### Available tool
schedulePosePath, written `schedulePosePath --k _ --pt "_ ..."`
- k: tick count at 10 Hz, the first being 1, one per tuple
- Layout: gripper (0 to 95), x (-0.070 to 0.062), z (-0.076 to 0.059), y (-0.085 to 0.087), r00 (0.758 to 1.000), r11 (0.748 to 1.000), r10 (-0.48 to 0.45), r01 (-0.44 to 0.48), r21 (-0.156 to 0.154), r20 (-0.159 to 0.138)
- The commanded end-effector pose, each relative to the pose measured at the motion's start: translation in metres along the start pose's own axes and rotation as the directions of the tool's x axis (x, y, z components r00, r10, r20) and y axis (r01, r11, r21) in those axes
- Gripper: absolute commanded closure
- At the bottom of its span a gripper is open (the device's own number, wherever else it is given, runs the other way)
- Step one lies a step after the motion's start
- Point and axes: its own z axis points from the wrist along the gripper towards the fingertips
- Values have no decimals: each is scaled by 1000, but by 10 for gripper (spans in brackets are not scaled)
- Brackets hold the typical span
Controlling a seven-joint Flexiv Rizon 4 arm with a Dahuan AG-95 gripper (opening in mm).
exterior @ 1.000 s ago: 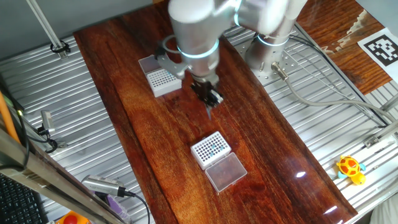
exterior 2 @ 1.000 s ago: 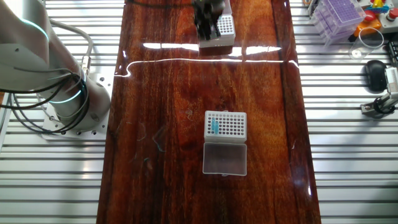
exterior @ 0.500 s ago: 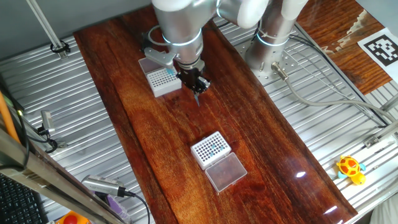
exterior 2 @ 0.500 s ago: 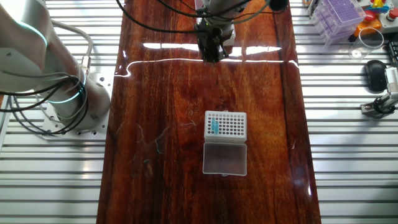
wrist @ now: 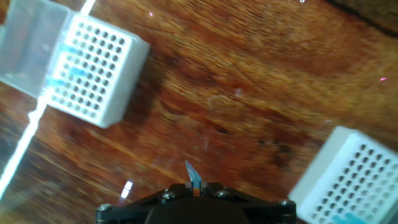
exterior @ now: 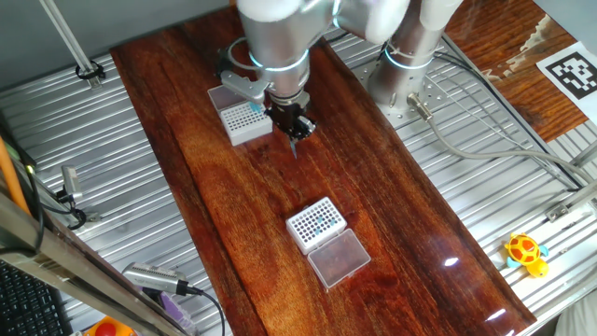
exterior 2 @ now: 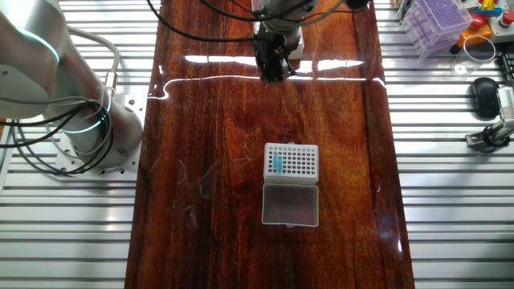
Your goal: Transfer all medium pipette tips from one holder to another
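Observation:
My gripper (exterior: 294,128) (exterior 2: 273,66) hangs over bare wood beside the far white holder (exterior: 242,120), shut on one medium pipette tip (wrist: 191,172). The blue tip sticks out from between the closed jaws and points down at the table (exterior: 295,149). In the hand view that holder (wrist: 348,180) sits at the lower right, its visible holes empty. The near white holder (exterior: 315,222) (exterior 2: 291,160) (wrist: 93,68) carries several blue tips (exterior 2: 277,164) (wrist: 69,74) along one side, its clear lid (exterior: 339,257) (exterior 2: 290,205) folded open.
The far holder's clear lid (exterior: 222,96) lies open behind it. The robot base (exterior: 406,75) (exterior 2: 88,136) stands on the ribbed metal beside the wooden board. A purple rack (exterior 2: 438,20) and a yellow toy (exterior: 525,252) lie off the board.
The gripper, with the tip in it, has moved away from the near holder toward the far one. It has barely shifted in the last half second.

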Motion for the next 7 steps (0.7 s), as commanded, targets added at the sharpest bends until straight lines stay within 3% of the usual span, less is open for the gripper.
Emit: schedulePosePath --k 1,5,7 --pt "950 5 -6 -35 1000 999 -28 27 31 3" --pt "950 16 -30 -121 982 981 -188 189 35 -21" --pt "950 18 -34 -126 980 980 -196 197 38 -29"
